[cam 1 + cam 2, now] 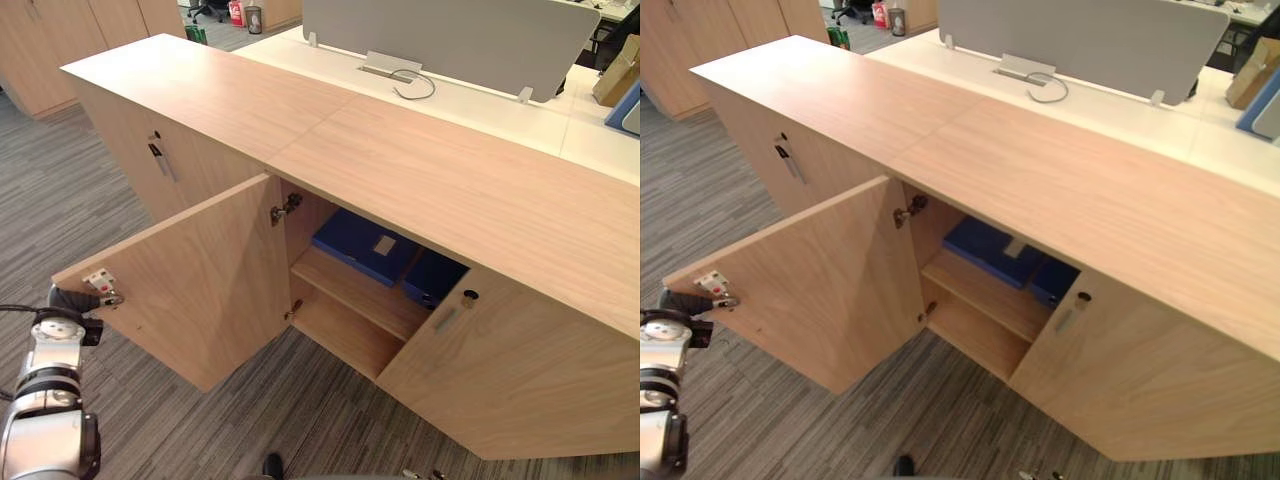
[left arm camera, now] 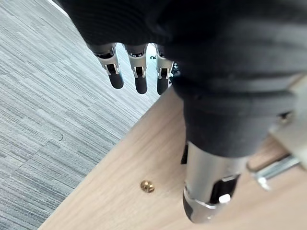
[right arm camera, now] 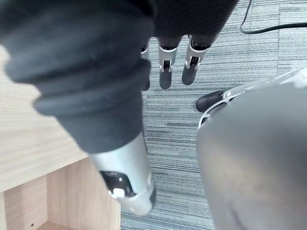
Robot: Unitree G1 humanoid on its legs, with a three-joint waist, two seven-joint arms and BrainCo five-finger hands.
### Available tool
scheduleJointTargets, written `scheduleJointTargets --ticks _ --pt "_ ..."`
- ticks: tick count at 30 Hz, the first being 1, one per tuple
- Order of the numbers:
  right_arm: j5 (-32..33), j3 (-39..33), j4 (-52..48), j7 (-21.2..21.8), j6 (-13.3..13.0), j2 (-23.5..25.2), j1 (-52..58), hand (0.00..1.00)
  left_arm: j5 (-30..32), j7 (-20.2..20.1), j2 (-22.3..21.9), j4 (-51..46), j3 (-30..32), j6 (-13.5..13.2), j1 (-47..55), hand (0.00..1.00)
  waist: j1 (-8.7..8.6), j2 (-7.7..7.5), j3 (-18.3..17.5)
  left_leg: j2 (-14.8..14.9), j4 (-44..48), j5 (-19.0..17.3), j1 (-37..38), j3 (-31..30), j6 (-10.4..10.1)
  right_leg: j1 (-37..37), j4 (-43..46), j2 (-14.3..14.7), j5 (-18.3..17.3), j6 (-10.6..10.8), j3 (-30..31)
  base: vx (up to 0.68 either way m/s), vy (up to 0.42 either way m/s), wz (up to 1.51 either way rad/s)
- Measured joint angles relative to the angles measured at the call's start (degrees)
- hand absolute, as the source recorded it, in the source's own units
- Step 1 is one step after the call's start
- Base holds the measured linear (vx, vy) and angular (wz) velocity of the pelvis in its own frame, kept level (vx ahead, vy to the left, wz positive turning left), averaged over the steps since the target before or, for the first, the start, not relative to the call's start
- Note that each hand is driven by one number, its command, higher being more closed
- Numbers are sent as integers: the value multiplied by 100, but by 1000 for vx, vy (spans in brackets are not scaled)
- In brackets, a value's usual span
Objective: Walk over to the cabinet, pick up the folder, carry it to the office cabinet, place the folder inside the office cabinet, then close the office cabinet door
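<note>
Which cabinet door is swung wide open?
The middle door, swung out beside the left hand, baring the blue folders; the handled door left of it is shut.

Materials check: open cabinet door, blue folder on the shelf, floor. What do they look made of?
Cabinet door: light wood-grain board, matt, likely laminate or veneer over board.
Folder: blue, smooth cover with a pale label, probably plastic or coated card; cannot tell which.
Floor: grey striped carpet, low pile, with a tile seam visible in the left wrist view.
</note>
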Motion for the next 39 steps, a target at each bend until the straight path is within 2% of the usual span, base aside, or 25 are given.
scheduleJointTargets --ticks 6,10,13,16,18,21,23,28,33,39 --pt "-3 38 1 -72 -14 -9 -31 0 -6 149 -593 -52 -306 -53 430 0 26 -10 5 -41 -5 41 -3 -29 26 5 8 -36 0 2 -12 -65 5 3" --pt "-14 218 0 -231 -37 -9 -29 0 221 263 -902 -1176 -1152 63 1459 0 51 -9 5 -116 -27 59 -47 -98 56 -17 8 -108 -2 7 -39 -55 18 9" --pt "-72 247 -1 -344 -63 -3 -46 0 864 223 -1190 -2013 -2059 56 2179 0 159 -4 1 -170 -30 53 -74 -150 65 -19 29 -181 -4 14 -111 -45 23 13" --pt "-252 250 -1 -386 -92 31 -154 0 1341 3 -1568 -2395 -2870 -198 2589 0 151 -3 -9 -232 -29 98 -182 -216 124 -106 66 -227 16 46 -150 -50 22 12" --pt "-259 253 -1 -404 -92 46 -216 0 1504 -190 -1837 -2474 -3276 -344 2724 0 87 -5 -15 -262 -29 112 -213 -206 144 -137 54 -246 58 111 -140 -51 24 -4" --pt "-408 308 -1 -467 -92 47 -228 0 1809 -376 -2284 -2949 -3828 -701 2980 0 -31 -2 -27 -266 -29 144 -240 -189 185 -160 13 -244 82 142 -125 -36 -5 -4" --pt "-454 393 -5 -508 -101 21 -226 0 1845 -426 -2367 -3348 -4007 -915 3074 0 -83 8 -41 -244 -30 151 -240 -184 184 -158 -5 -219 84 144 -120 -7 -33 -4" --pt "-458 485 -5 -574 -104 6 -233 0 1771 -480 -2412 -3773 -4016 -1166 3231 0 -85 69 -103 -198 -30 159 -239 -215 172 -106 -50 -155 83 143 -152 12 -56 3" --pt "-482 864 -3 -578 -114 14 -336 0 1448 -651 -2418 -3840 -4030 -1198 3487 0 -122 92 -118 -160 -32 164 -236 -233 164 -74 -80 -116 83 142 -177 -1 -33 2" --pt "-484 1131 -5 -579 -117 55 -410 0 1093 -662 -2454 -3840 -4002 -1188 3638 0 -141 91 -118 -137 -35 186 -235 -249 134 -74 -66 -98 81 141 -186 -43 -16 1"
